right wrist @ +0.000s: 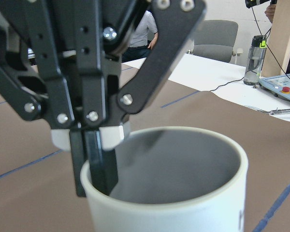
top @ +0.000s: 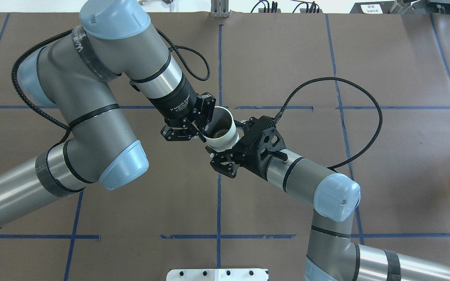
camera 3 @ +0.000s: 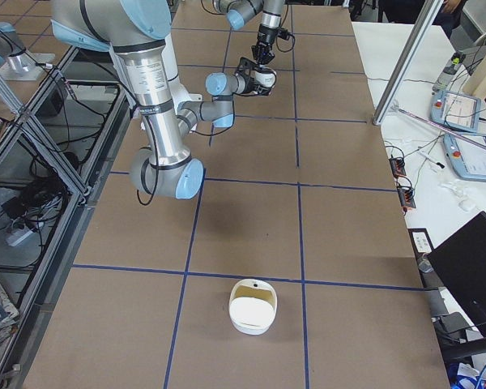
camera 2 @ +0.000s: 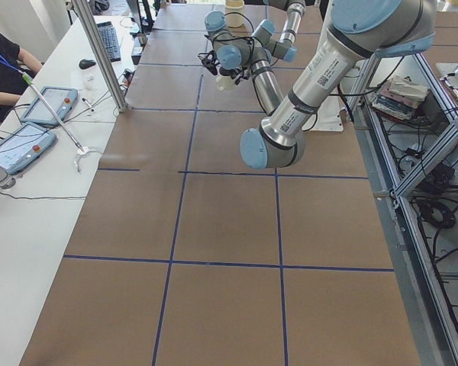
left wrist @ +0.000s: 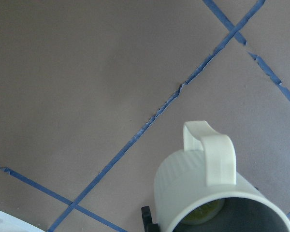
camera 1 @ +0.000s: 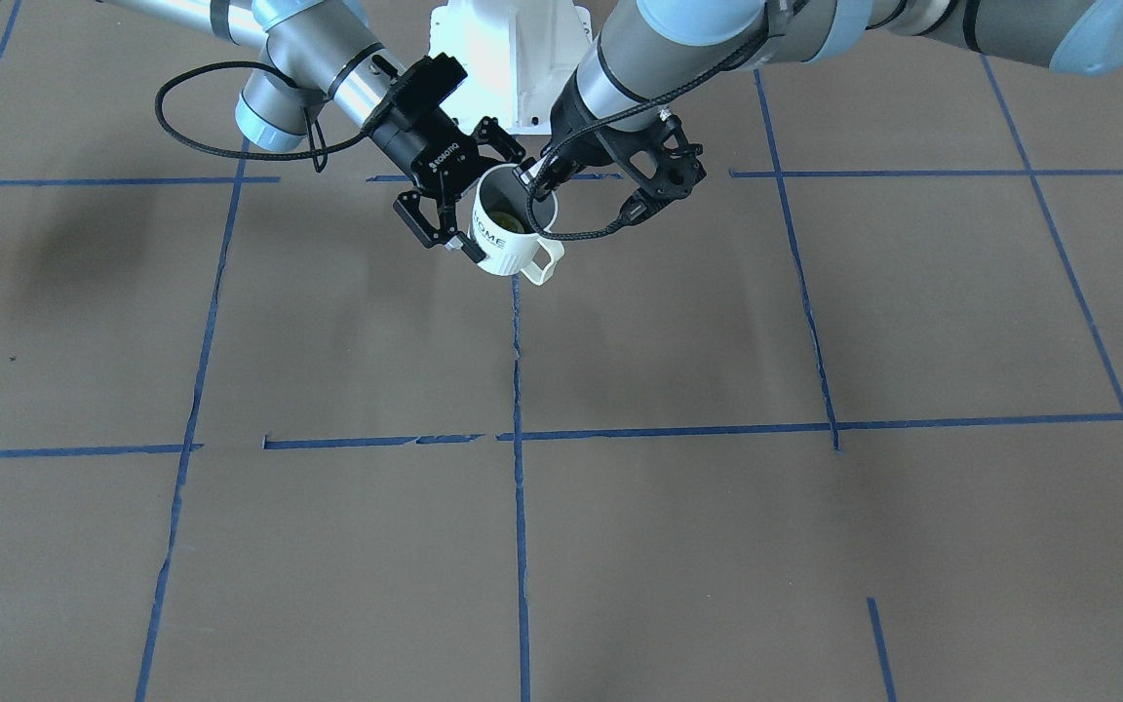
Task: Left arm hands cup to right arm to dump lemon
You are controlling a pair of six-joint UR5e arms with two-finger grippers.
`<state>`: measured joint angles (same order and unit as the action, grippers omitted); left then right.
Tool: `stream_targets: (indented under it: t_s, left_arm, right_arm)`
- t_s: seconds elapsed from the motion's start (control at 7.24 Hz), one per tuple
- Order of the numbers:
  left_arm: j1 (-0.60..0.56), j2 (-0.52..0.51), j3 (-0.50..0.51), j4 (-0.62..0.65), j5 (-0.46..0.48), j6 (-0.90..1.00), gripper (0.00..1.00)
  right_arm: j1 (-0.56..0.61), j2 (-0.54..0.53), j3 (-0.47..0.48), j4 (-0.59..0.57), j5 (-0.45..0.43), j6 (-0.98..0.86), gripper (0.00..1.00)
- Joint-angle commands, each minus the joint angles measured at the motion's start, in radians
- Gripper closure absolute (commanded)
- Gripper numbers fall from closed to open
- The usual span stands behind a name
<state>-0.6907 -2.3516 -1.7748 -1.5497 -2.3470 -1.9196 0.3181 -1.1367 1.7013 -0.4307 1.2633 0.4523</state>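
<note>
The off-white cup (camera 1: 513,249) with "HOME" lettering hangs upright above the table, between the two grippers, near the robot's base. The yellow-green lemon (camera 1: 506,222) lies inside it and also shows in the left wrist view (left wrist: 205,212). My left gripper (top: 205,130) is shut on the cup's rim, one finger inside and one outside, as the right wrist view shows (right wrist: 99,154). My right gripper (camera 1: 494,204), marked ROBOTIQ, straddles the cup's body from the side. Its fingertips (top: 210,149) are wide open, not pressing on the wall. The handle (left wrist: 210,154) points away from both grippers.
The table is brown paper with blue tape lines (camera 1: 519,390). The white robot base (camera 1: 513,58) stands just behind the cup. A white bowl-like container (camera 3: 253,306) sits on the table towards the robot's right end. An operators' bench with tablets (camera 2: 49,103) runs along the far side.
</note>
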Motion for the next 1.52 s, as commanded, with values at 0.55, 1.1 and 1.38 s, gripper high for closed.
stream_targets:
  t_s: [0.55,1.1,1.38]
  left_arm:
    - [-0.119,0.018,-0.003,-0.036,-0.195,0.076,0.00]
    - [-0.113,0.237,-0.021,-0.021,-0.030,0.498,0.00]
    - [-0.122,0.320,-0.023,-0.020,0.070,0.791,0.00]
  right_arm:
    - [-0.010,-0.005,0.000,-0.011,0.001,-0.003,0.83]
    - [0.057,0.000,0.011,-0.134,0.008,0.006,0.94]
    - [0.161,-0.076,0.009,-0.131,0.008,0.122,0.91]
